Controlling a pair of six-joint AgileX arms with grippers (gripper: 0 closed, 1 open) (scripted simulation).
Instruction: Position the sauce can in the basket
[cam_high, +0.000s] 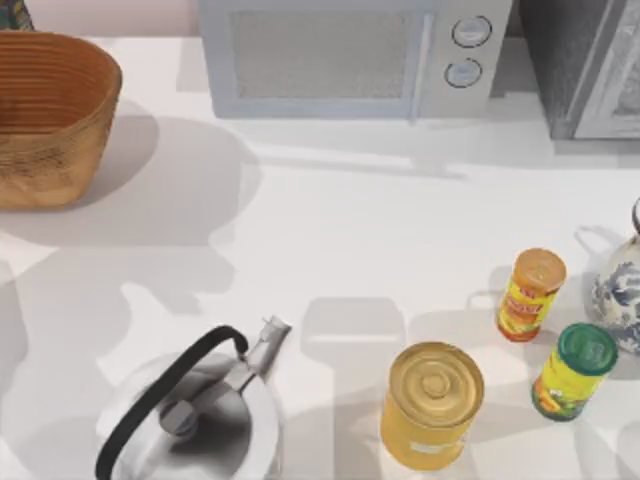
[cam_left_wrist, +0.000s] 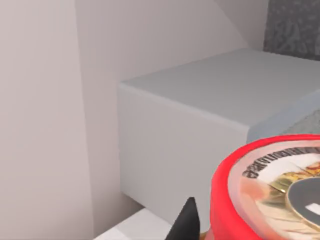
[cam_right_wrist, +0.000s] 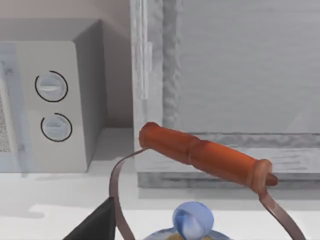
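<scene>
The sauce can (cam_left_wrist: 272, 200), red with a silvery printed top, sits very close in the left wrist view. My left gripper (cam_left_wrist: 240, 232) is shut on it, and one black fingertip (cam_left_wrist: 186, 222) shows beside its red rim. The far side of the can and the other finger are hidden. The wicker basket (cam_high: 50, 150) stands at the table's far left corner in the top view. My right gripper (cam_right_wrist: 100, 226) hovers near a blue-and-white teapot (cam_right_wrist: 192, 220) with an orange handle (cam_right_wrist: 205, 156).
A microwave (cam_high: 350, 55) stands along the back edge. A metal kettle (cam_high: 190, 415) sits front left. A big gold can (cam_high: 432, 400), an orange-lidded can (cam_high: 530, 295), a green-lidded can (cam_high: 575, 370) and the teapot (cam_high: 620, 295) crowd the front right.
</scene>
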